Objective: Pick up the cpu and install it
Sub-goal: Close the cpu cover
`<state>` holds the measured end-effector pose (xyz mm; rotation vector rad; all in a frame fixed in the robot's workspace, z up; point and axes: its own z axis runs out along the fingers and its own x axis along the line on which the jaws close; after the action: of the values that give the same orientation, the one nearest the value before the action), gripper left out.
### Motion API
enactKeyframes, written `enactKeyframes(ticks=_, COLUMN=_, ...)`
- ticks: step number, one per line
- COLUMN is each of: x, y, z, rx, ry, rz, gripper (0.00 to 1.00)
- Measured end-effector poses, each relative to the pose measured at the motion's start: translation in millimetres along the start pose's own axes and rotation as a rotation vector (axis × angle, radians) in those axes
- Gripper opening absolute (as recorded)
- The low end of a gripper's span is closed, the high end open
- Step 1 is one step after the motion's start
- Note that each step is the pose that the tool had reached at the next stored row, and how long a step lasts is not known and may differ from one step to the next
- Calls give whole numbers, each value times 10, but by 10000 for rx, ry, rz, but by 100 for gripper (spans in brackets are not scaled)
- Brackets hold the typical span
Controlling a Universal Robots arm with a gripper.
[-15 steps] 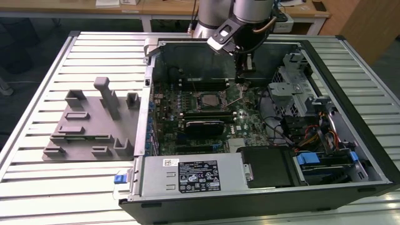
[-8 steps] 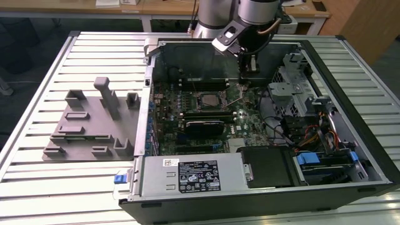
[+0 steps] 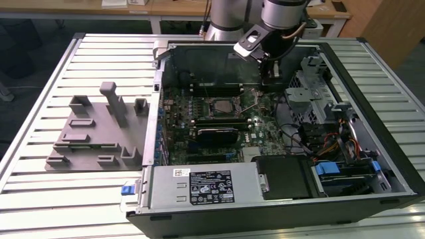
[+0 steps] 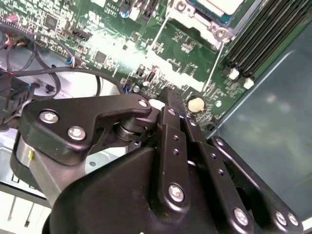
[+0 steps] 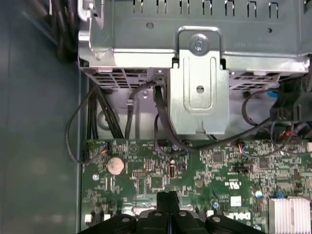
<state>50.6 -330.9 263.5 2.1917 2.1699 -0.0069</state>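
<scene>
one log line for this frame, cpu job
gripper: shut, holding nothing, low over board | cpu: lying in socket, to exterior view's left of gripper

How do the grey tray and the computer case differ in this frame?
The grey tray is pale plastic; the computer case is black. The tray is low and far smaller, with upright blocks; the case is a deep open box showing a green motherboard. The gripper hangs inside the case, not over the tray. Both rest on the slatted table, the tray on the exterior view's left.
</scene>
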Motion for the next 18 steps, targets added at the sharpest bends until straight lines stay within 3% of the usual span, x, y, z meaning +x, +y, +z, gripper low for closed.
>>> enactKeyframes(ticks=14, x=11, y=68, z=228, rx=84, ry=-1, rz=-4, gripper=11)
enactKeyframes(ticks=18, x=11, y=69, z=247, rx=99, ry=-3, rz=-3, gripper=11)
